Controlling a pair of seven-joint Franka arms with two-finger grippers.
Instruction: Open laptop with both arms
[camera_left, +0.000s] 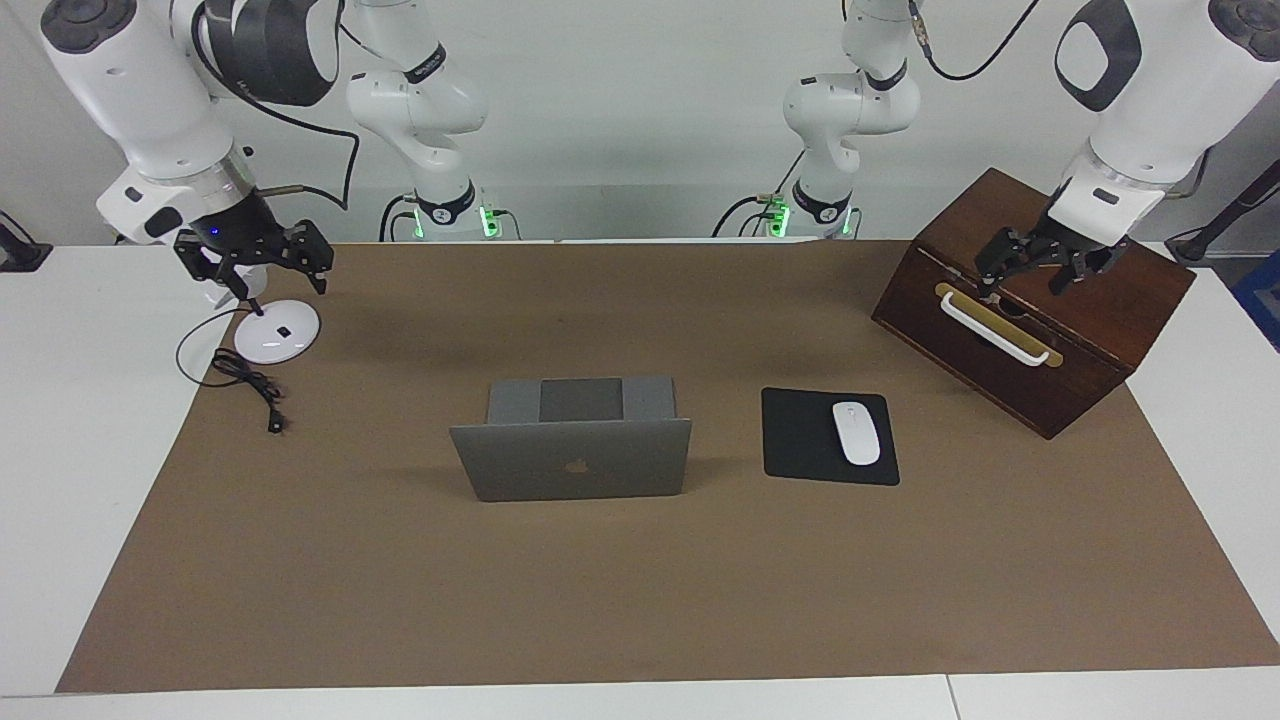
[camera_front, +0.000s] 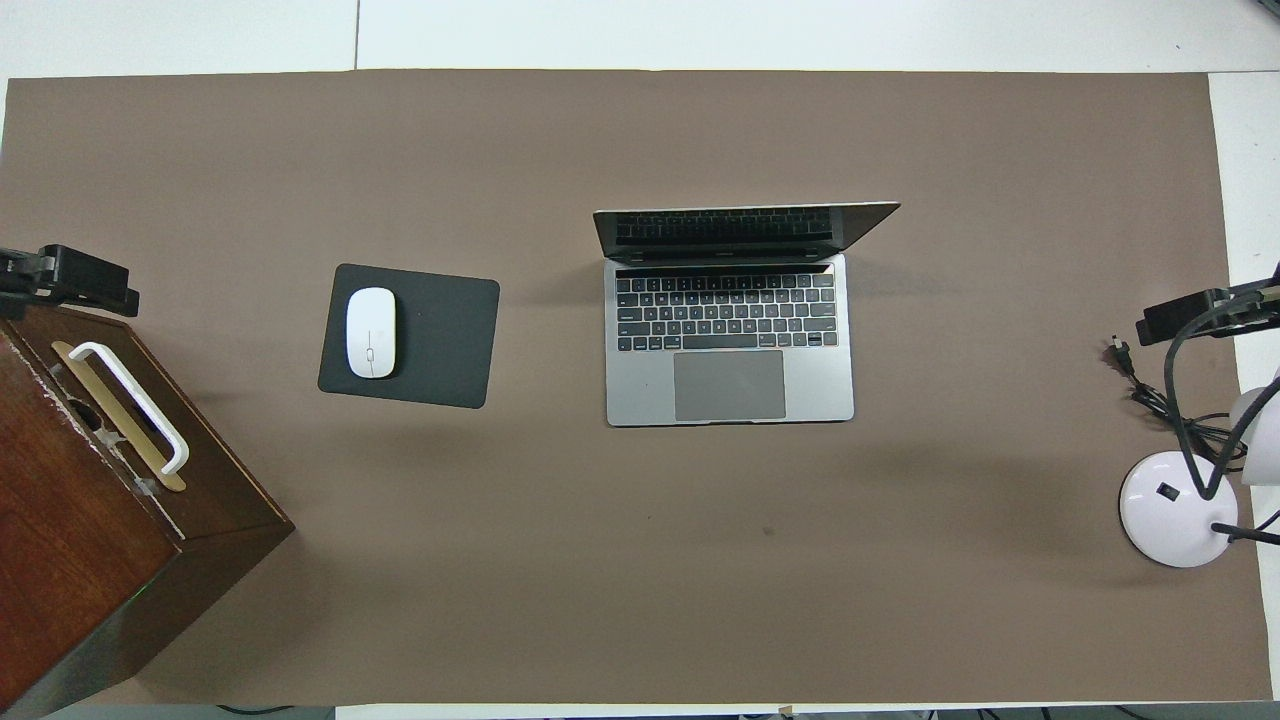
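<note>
Laptop (camera_left: 572, 450) stands open in the middle of the brown tabletop (camera_left: 640, 600), lid raised with the logo side turned away from the robots, keyboard and trackpad facing them; by the look of it the job is done. Both arms are pulled well away from it, apparently parked so the lid stands free.

The right hand (camera_left: 262, 262) hangs beyond a white round lamp base (camera_left: 277, 331) at its own end of the tabletop, fingers spread apart and holding nothing. The left hand (camera_left: 1035, 262) hangs over the top of a tilted wooden box (camera_left: 1040, 330) at the other end, above its white handle (camera_left: 995, 328); its fingers also look spread and empty, though they are dark against dark wood.

Between laptop and box lies a black pad (camera_left: 800, 440) with a white mouse (camera_left: 856, 433) on it, about as near the robots as the laptop and set for a user seated on the robots' side.

From above, only the tips of the two hands show at the frame's edges. The screen is seen edge-on there and shows only a dim reflection of the keys. A black cord (camera_left: 250, 385) trails from the lamp base; the lamp's head is cut off in the overhead view.
</note>
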